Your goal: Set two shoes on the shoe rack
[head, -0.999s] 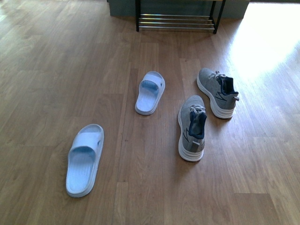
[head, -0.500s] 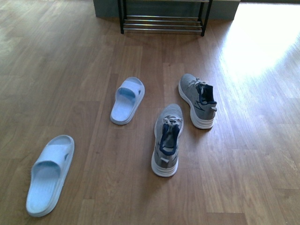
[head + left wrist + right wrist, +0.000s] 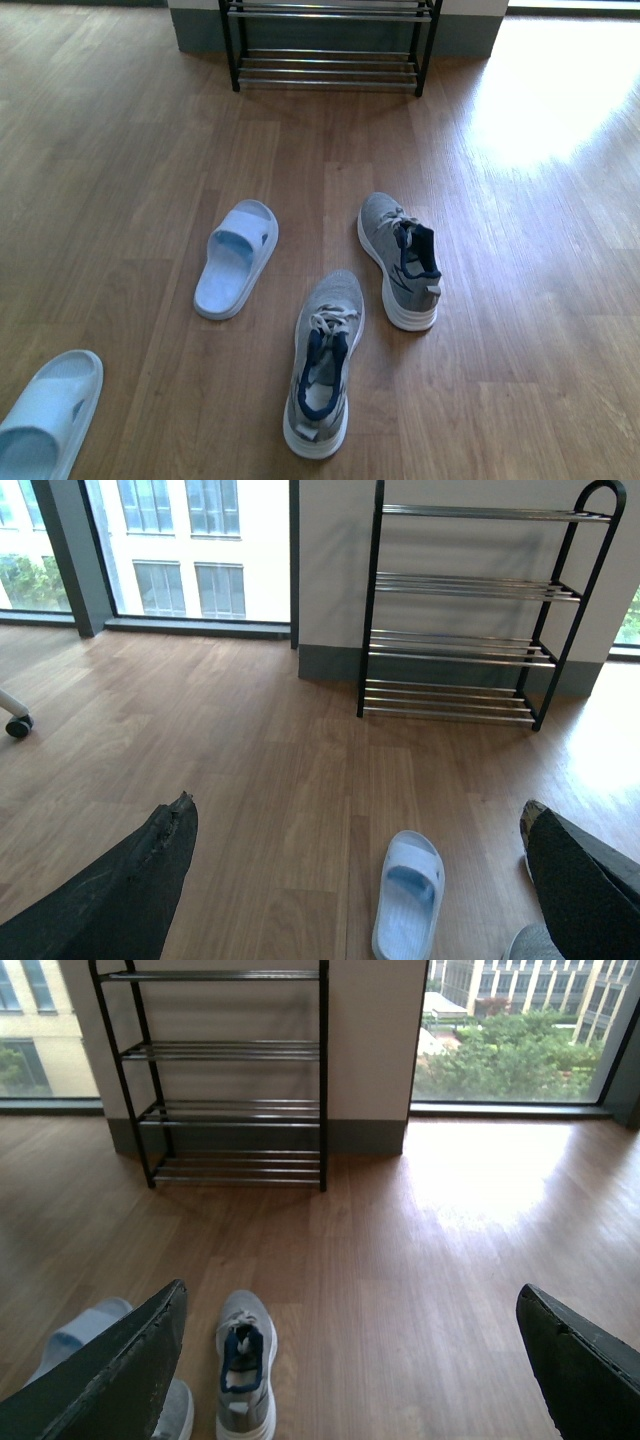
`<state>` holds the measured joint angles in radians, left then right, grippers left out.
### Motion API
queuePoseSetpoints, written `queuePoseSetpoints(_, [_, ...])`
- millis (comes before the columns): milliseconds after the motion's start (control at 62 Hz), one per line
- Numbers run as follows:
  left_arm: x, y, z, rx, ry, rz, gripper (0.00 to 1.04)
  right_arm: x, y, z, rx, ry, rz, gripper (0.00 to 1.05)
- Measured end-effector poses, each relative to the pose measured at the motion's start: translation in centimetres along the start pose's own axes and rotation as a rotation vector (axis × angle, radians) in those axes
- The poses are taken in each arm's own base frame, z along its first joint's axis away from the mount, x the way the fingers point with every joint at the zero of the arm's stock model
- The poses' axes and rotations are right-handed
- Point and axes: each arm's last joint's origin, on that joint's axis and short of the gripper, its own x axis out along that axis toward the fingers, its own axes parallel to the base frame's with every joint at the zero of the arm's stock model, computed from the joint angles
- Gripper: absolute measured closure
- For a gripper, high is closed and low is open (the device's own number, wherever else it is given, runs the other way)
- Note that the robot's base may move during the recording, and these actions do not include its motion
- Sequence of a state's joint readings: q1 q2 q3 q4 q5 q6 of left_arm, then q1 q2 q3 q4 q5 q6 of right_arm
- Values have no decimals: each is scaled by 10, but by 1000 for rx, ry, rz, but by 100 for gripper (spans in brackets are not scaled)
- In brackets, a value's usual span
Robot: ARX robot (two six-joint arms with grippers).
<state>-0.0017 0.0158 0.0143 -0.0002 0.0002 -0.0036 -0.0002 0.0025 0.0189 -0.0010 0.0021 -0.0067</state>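
Left hand [image 3: 357,805] and right hand [image 3: 350,1290] spread; shoe rack [image 3: 325,60], nearest slide [image 3: 45,415] cropped in front view.

floor [image 3: 540,330], seemingly wood | near sneaker [image 3: 322,365] | far sneaker [image 3: 398,258] | far slide [image 3: 236,258] | near slide [image 3: 45,415] | rack [image 3: 325,60]

Two grey sneakers [image 3: 322,365] [image 3: 398,258]; two pale blue slides [image 3: 236,258] [image 3: 45,415]; one black shoe rack [image 3: 330,57], four rod tiers [image 3: 470,585].
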Motion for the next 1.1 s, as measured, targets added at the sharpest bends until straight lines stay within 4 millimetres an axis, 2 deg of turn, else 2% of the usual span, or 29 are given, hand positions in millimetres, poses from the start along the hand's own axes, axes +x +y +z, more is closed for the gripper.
queuePoseSetpoints(467, [0, 0, 0, -1, 2, 6, 9, 0, 0, 0, 0, 1, -1, 9])
queuePoseSetpoints(564, [4, -4, -4, -211, 168, 195, 9, 0, 0, 0, 0, 0, 0, 9])
queuePoseSetpoints(612, [10, -9, -6, -350, 224, 218, 9, 0, 0, 0, 0, 0, 2, 9])
queuePoseSetpoints(661, [20, -17, -5, -482, 263, 174, 9, 0, 0, 0, 0, 0, 2, 9])
queuePoseSetpoints(741, [42, -30, 1, -578, 328, 94, 9, 0, 0, 0, 0, 0, 2, 9])
queuePoseSetpoints(806, [68, -42, 4, -581, 403, 53, 9, 0, 0, 0, 0, 0, 2, 9])
queuePoseSetpoints(870, [93, -51, -2, -558, 506, 16, 9, 0, 0, 0, 0, 0, 2, 9])
queuePoseSetpoints(951, [125, -63, -22, -485, 672, -27, 9, 0, 0, 0, 0, 0, 2, 9])
queuePoseSetpoints(999, [142, -69, -45, -430, 799, -37, 9, 0, 0, 0, 0, 0, 2, 9])
queuePoseSetpoints(1096, [160, -77, -80, -362, 978, -70, 9, 0, 0, 0, 0, 0, 2, 9])
